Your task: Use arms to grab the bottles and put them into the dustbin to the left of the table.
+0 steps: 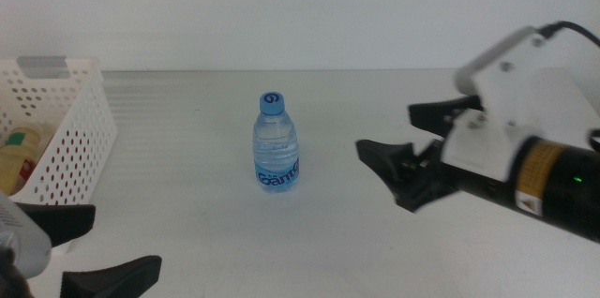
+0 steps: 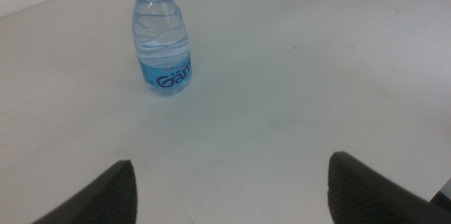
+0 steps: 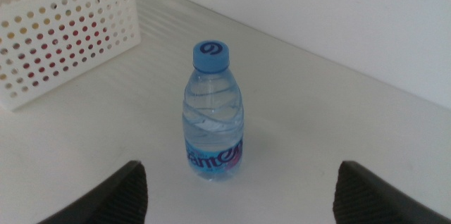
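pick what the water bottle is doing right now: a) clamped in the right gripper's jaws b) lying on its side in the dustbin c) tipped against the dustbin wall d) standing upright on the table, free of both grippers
d: the water bottle stands upright on the table, with the right gripper open beside it, the left gripper open and well short of it, and the dustbin apart from it.

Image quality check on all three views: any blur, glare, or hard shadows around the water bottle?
Middle view: flat, soft light, the water bottle sharp with barely any shadow, the right gripper close and slightly soft. Left wrist view: bottle clear, the left gripper jaw tips blurred at the picture's edge. Right wrist view: bottle crisp, dustbin holes readable, no glare.
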Controlling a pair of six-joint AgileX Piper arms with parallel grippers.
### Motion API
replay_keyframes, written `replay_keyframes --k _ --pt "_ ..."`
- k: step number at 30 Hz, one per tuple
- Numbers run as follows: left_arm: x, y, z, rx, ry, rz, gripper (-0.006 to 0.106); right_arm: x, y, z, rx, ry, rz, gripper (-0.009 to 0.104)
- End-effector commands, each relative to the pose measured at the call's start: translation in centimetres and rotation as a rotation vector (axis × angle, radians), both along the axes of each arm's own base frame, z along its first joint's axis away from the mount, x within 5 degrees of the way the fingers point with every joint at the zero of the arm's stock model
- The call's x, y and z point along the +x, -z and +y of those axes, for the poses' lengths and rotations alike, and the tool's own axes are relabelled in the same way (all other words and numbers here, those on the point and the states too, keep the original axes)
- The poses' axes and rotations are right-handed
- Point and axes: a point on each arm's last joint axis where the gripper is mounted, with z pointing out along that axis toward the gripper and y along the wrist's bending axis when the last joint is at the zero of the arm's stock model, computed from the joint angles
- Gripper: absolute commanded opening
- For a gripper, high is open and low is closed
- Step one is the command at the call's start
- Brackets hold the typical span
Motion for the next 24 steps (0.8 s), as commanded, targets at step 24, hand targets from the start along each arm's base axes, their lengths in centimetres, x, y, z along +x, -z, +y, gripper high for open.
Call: replay_keyframes --k 24 --pt "0.3 -1.4 -0.2 -0.07 -0.006 -0.067 0.086 -6.4 -2.0 -3.8 -0.006 0.017 -0.147 0.087"
